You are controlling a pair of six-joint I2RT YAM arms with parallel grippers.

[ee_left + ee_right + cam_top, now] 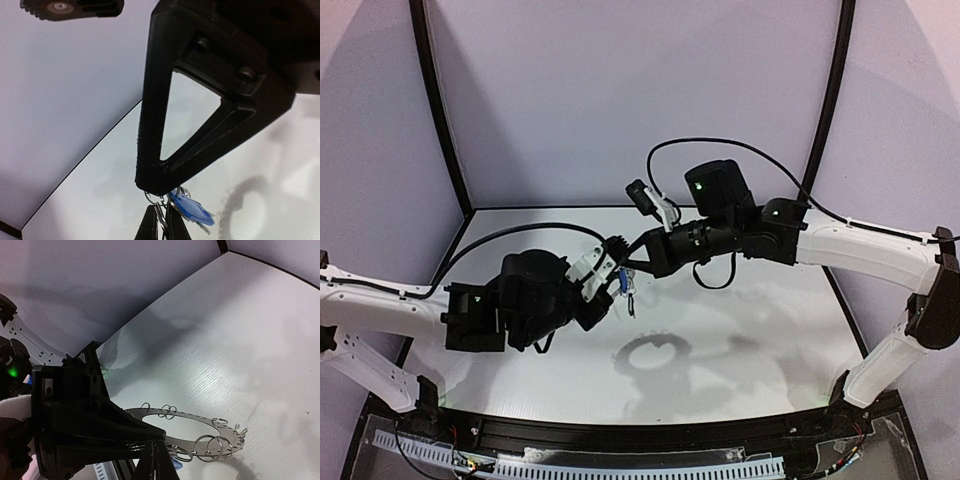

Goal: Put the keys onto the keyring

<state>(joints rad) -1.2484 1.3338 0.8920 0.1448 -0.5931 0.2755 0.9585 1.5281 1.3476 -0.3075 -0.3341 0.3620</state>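
Flat face of keyring (225, 432), right wrist only

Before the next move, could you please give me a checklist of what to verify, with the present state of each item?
1. Left gripper shut on the keyring: ok.
2. Right gripper shut on a wire loop: ok.
3. Keyring held up off the table: ok.
4. Blue-tagged key hanging by the loops: ok.
5. That key fully threaded onto a loop: cannot tell.
6. Dark key in sight: not ok, no view shows it.
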